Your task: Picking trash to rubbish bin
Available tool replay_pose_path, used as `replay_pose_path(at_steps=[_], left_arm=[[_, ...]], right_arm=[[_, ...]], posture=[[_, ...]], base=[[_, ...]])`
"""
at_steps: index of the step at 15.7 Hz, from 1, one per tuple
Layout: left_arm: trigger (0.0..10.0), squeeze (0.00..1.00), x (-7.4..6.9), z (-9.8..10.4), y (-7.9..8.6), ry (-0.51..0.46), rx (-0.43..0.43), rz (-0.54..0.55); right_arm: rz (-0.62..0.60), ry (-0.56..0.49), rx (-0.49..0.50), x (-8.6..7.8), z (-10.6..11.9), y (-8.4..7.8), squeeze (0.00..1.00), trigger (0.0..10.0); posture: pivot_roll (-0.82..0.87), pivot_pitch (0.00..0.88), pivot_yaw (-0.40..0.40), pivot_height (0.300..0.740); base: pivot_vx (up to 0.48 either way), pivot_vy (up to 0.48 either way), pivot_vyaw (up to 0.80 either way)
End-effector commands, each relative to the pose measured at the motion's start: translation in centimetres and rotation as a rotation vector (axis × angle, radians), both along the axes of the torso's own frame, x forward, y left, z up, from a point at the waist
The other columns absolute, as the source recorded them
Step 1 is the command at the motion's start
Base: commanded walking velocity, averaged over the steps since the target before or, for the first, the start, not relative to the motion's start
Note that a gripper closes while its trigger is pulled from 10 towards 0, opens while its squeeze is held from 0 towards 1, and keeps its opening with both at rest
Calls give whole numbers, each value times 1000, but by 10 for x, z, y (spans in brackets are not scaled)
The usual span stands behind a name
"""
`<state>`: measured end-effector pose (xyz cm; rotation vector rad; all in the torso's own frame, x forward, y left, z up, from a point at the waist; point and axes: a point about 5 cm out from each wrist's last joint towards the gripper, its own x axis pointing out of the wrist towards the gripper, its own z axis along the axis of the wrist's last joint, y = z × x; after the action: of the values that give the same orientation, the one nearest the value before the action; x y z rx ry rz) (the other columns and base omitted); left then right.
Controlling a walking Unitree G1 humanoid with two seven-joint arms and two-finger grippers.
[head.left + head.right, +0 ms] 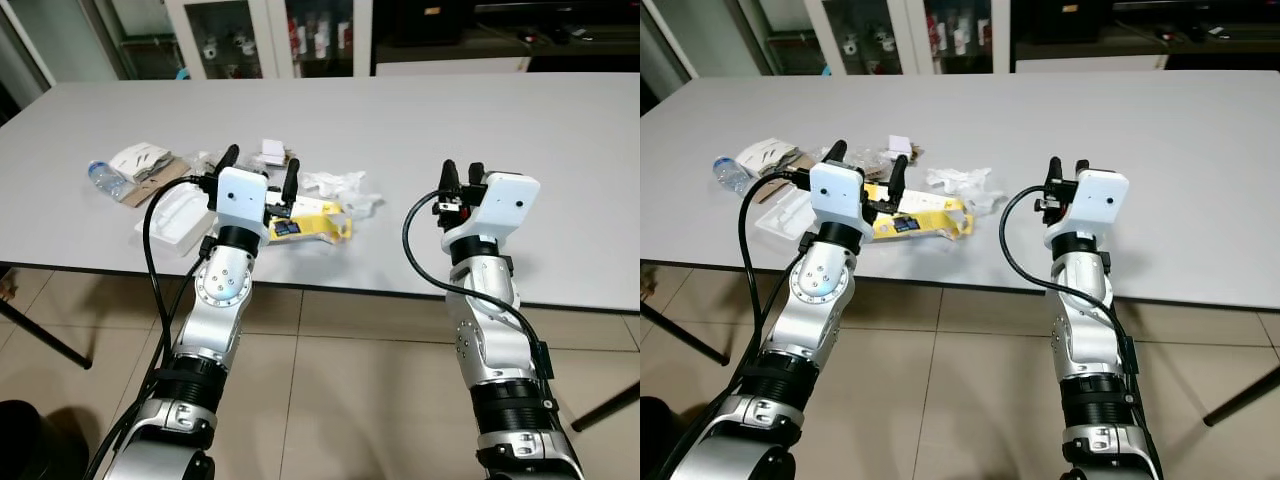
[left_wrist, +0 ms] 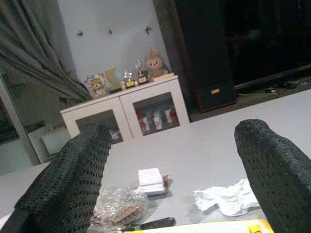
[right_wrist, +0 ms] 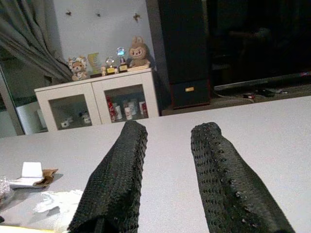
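**Operator:** Where are the claws, and what are the fingers doing?

**Spotter:** Your left gripper (image 1: 260, 172) is raised over the near edge of the grey table (image 1: 560, 140), fingers spread wide with nothing between them. Just past its fingertips lies the yellow carton (image 1: 315, 222), flat on the table and close to the near edge. Your right gripper (image 1: 462, 177) is also up at the near edge, well to the right of the trash, with its fingers apart by only a narrow gap and holding nothing.

**Operator:** What else sits around that carton?

**Spotter:** You have crumpled white paper (image 1: 345, 187) just behind it, a white tray (image 1: 178, 215) to the left of your left arm near the table edge, and a clear plastic wrapper (image 2: 119, 208) with a small white box (image 1: 273, 150) farther back. At the left end of the pile lie a brown paper piece (image 1: 155, 180), a white packet (image 1: 140, 160) and a plastic bottle (image 1: 105, 178) on its side.

**Operator:** And open room?

**Spotter:** The table to the right of the crumpled paper is bare grey surface under and beyond your right gripper. Below, a dark round shape (image 1: 30, 440) stands on the tiled floor (image 1: 350, 400) at your lower left; you cannot tell from here whether it is the bin.
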<state>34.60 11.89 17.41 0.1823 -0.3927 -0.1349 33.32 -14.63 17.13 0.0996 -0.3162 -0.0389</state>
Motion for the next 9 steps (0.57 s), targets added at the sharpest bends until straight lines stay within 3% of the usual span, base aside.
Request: replay_pose_path(at_steps=[1, 9], left_arm=[[10000, 0, -1, 2, 4, -5, 7, 20], [10000, 0, 0, 4, 4, -7, 16, 20]], right_arm=[[15, -19, 12, 2, 5, 4, 0, 10000], [21, -12, 10, 2, 3, 6, 0, 10000]], posture=[[-3, 15, 99, 740], [-3, 8, 102, 740]], base=[[360, 0, 0], [364, 0, 0]])
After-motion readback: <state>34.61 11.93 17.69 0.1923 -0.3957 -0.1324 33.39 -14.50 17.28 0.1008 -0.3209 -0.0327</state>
